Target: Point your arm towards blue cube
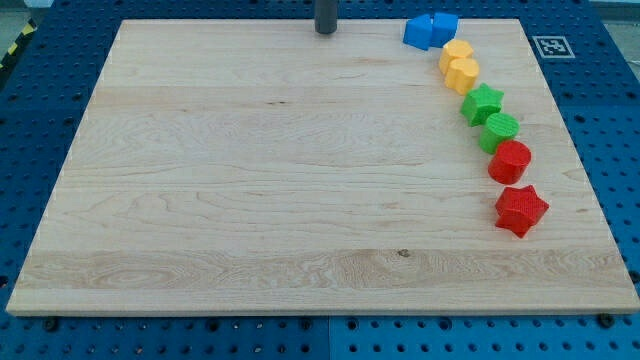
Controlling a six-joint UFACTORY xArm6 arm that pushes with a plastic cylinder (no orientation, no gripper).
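My tip (326,31) is at the view's top edge of the wooden board (250,200), a little right of centre. The blue cube (444,25) sits at the top right, touching a second blue block (420,32) on its left. The tip stands well to the left of both blue blocks, apart from them. Below the blue blocks a curved line of blocks runs down the right side: two yellow blocks (457,51) (464,73), a green star (482,103), a green round block (500,129), a red round block (511,161) and a red star (521,209).
The board lies on a blue perforated table (610,120). A black-and-white marker tag (553,45) sits just off the board's top right corner.
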